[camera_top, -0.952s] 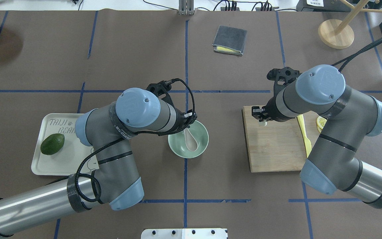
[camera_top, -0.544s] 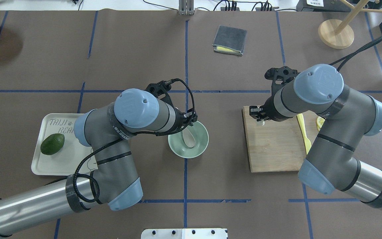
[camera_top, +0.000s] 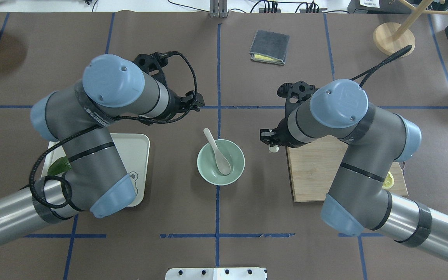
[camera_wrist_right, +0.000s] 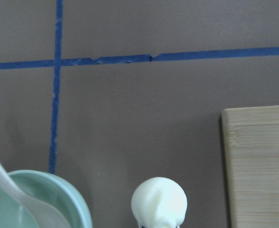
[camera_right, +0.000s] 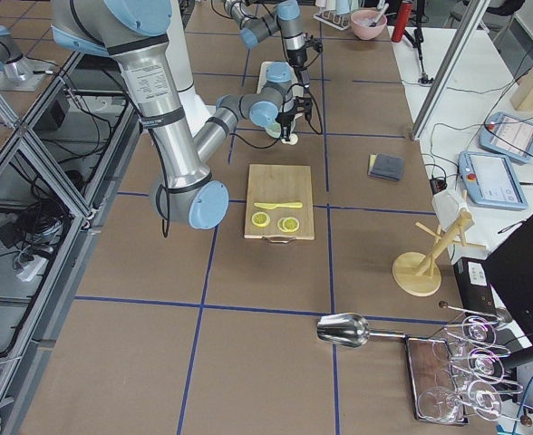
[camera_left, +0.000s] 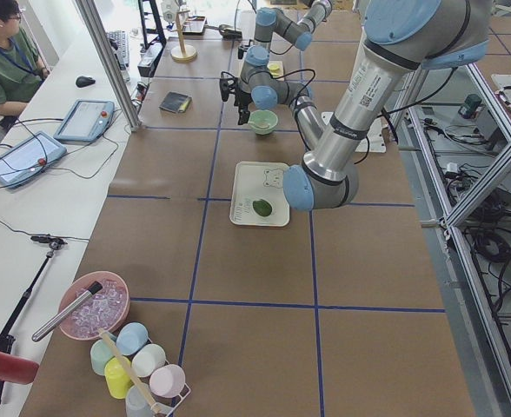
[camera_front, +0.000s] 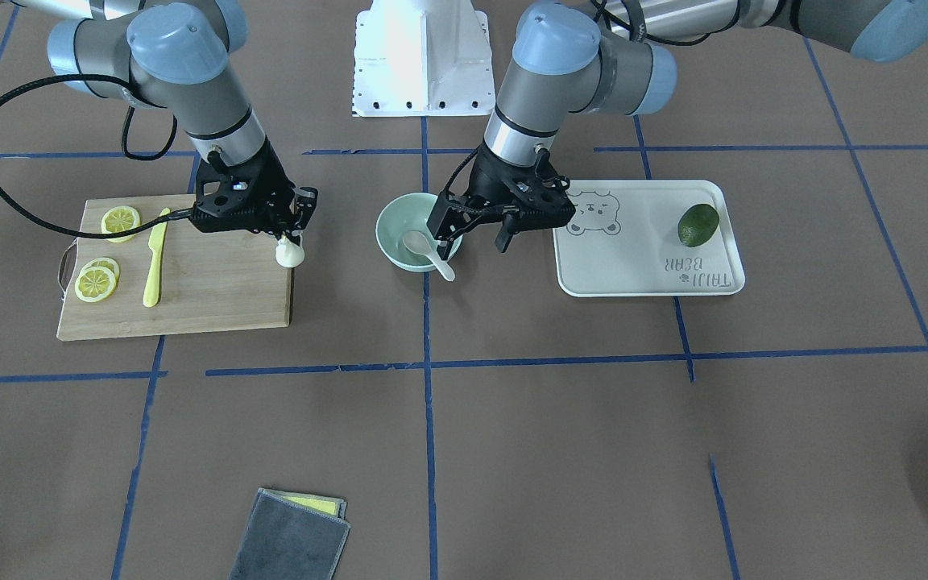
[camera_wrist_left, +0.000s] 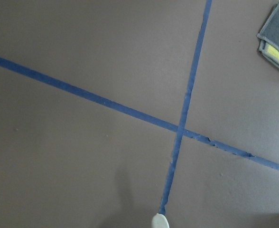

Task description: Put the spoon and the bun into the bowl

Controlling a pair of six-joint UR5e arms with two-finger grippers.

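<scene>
Near the left pincer [camera_front: 469, 238], spread apart and empty, spoon [camera_front: 432, 256] lying in bowl [camera_front: 384, 238], right pincer [camera_front: 291, 239] clamped on bun [camera_front: 289, 255]

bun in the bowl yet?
No, the bun hangs in the right end effector, off to the side of the bowl, which holds only the spoon.
</scene>
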